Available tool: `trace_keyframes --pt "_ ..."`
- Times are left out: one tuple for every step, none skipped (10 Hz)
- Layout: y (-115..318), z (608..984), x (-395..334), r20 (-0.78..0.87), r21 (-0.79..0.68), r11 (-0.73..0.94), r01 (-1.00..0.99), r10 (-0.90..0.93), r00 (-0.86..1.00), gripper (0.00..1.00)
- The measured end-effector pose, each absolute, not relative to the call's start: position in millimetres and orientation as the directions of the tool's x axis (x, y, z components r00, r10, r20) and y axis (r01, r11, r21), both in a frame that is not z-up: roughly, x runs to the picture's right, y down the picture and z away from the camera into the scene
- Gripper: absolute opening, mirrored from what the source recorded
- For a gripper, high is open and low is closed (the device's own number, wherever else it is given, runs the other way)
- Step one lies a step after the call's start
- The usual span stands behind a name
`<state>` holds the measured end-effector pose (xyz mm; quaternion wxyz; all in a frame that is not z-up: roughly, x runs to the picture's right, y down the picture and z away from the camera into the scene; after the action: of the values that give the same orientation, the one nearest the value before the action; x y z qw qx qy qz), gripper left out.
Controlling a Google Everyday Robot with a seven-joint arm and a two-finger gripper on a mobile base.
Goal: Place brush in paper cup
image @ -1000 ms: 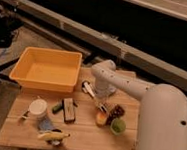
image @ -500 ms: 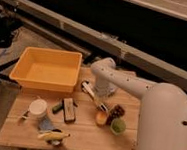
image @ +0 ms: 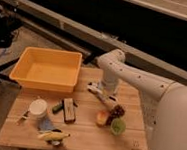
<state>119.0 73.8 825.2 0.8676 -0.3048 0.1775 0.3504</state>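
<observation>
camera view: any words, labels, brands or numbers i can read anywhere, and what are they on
No text can be read anywhere in this view.
black block: its pale stripe may be a label, but it is too blurred to read.
paper cup: plain, no print shows.
end effector, low over the table right of the yellow bin: no marking shows.

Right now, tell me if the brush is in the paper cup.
Out: the brush is by the claw, well apart from the paper cup.

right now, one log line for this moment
tool: low at table centre, by brush | brush: not in paper cup | paper cup: near yellow bin
</observation>
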Motion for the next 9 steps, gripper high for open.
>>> trace_keyframes --pt "67.2 814.9 130.3 -0.507 -0.397 0.594 -0.699 0.493 0.707 0.00" --pt "60.1 802.9 140.6 -0.486 -0.395 0.620 -0.678 0.486 0.727 0.00" --pt "49.5 784.9 148.7 -0.447 -0.392 0.654 -0.647 0.479 0.755 0.00" --pt "42.5 767.8 156.2 -0.417 -0.386 0.682 -0.622 0.472 0.777 0.00" --pt "36.5 748.8 162.3 -0.380 -0.379 0.713 -0.590 0.462 0.801 0.00" --pt "32.3 732.4 163.5 -0.340 -0.373 0.744 -0.555 0.447 0.828 0.00" --pt "28.5 715.5 161.7 -0.295 -0.368 0.775 -0.513 0.426 0.855 0.00" --pt "26.0 702.8 158.6 -0.261 -0.364 0.797 -0.483 0.410 0.874 0.00" --pt "23.8 689.0 154.4 -0.216 -0.356 0.822 -0.445 0.392 0.894 0.00"
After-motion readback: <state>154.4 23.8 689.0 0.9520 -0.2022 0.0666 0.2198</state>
